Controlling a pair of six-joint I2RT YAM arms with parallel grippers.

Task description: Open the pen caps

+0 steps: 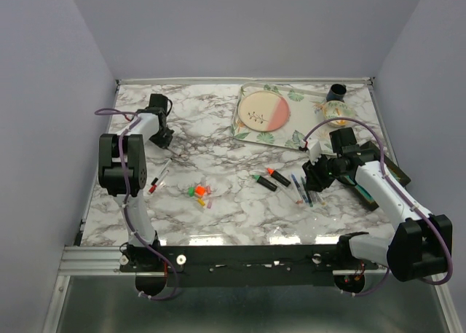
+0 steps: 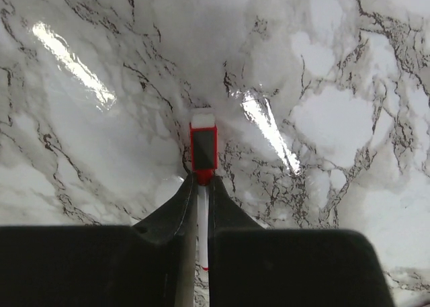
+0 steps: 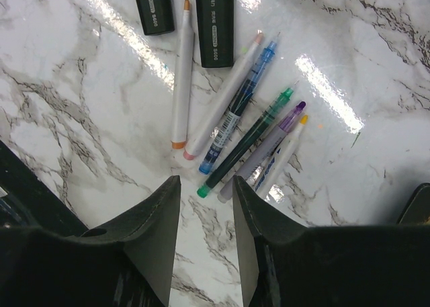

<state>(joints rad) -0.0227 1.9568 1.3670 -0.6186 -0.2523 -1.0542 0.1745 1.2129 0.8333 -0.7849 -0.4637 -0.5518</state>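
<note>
My left gripper (image 2: 203, 181) is shut on a thin white pen (image 2: 202, 220), just below its red cap (image 2: 203, 149), which points away over the marble table. In the top view this gripper (image 1: 167, 138) is left of centre. My right gripper (image 3: 205, 183) is open and empty, low over a row of several uncapped thin pens (image 3: 245, 136); in the top view it (image 1: 314, 178) is right of centre. Two black highlighters (image 1: 273, 179) lie uncapped left of those pens. Several loose caps (image 1: 200, 192), orange, green, yellow and pink, lie in a small pile mid-table.
Another thin pen with a red end (image 1: 157, 179) lies at the left. A patterned tray (image 1: 291, 132) with a round plate stands at the back, a black cup (image 1: 337, 92) at the back right, a dark flat object (image 1: 380, 183) at the right edge.
</note>
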